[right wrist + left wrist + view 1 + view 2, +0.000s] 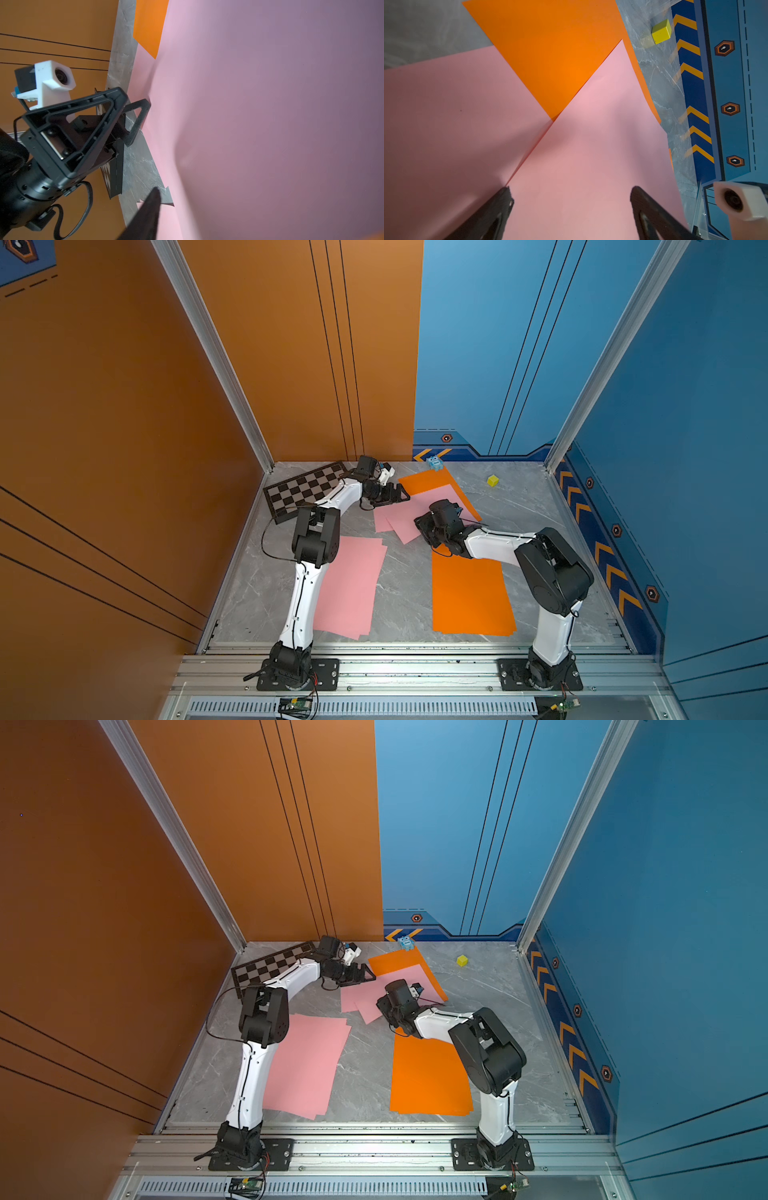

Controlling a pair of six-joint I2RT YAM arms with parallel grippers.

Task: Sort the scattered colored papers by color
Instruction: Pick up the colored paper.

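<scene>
A loose pile lies mid-table in both top views: an orange paper [428, 483] at the back with pink papers [395, 520] across it. A pink stack [353, 585] sits front left and an orange stack [469, 597] front right. My left gripper [572, 189] is open, its fingers [506, 195] spread low over a pink sheet [591, 145] at the pile's left edge [404, 494]. My right gripper [420, 526] is at the pile's near edge. In the right wrist view a pink sheet [270, 124] bulges up close and hides one finger; the other finger [149, 207] shows beside it.
A black-and-grey checkered board [303, 489] lies at the back left beside my left arm. A small yellow cube [493, 480] and a blue toy [435, 463] sit near the back wall. Walls close in the left, back and right sides.
</scene>
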